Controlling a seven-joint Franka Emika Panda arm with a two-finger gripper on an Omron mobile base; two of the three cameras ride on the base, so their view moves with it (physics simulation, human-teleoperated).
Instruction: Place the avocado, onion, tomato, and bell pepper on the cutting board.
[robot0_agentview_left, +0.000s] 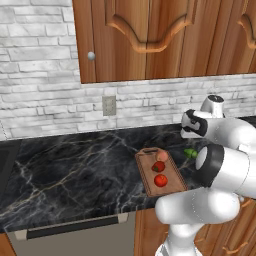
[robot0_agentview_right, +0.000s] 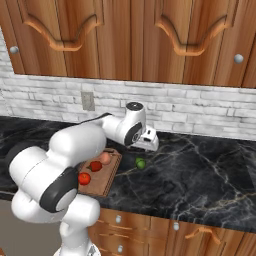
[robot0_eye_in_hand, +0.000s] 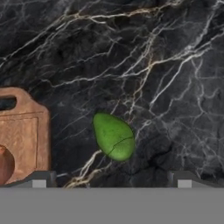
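while the end effector (robot0_eye_in_hand: 112, 181) hangs wide open, the avocado (robot0_eye_in_hand: 113, 136) lies just beyond its fingertips.

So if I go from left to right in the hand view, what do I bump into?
Cutting board → avocado, lying on the dark marble counter beside the board, not on it.
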